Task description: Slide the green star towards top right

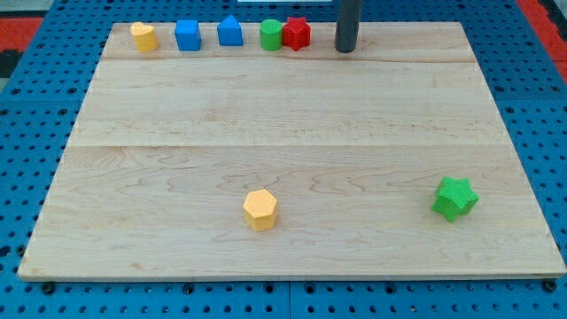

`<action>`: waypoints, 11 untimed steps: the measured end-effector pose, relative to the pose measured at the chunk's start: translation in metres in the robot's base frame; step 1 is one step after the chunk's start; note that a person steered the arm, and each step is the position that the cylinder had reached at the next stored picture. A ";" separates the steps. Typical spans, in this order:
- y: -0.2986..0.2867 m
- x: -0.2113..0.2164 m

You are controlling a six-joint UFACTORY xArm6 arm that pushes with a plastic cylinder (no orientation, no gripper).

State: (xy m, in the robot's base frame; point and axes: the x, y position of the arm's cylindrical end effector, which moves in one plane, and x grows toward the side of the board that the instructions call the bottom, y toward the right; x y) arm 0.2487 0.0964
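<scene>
The green star (pixel 455 198) lies near the board's lower right. My tip (pixel 345 50) is at the view's top, right of centre, close to the board's top edge. It is far above and to the left of the green star, and just right of the red star (pixel 297 34). It touches no block.
A row along the top edge holds a yellow block (pixel 143 36), a blue cube (pixel 187 35), a blue house-shaped block (pixel 230 32), a green cylinder (pixel 270 35) and the red star. A yellow hexagon (pixel 260 209) lies at the lower middle of the wooden board (pixel 292 124).
</scene>
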 end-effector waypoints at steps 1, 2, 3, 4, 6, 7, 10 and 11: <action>0.026 0.000; 0.072 0.038; 0.128 0.129; 0.158 0.251; 0.071 0.282; 0.032 0.249; -0.021 0.191; -0.012 0.153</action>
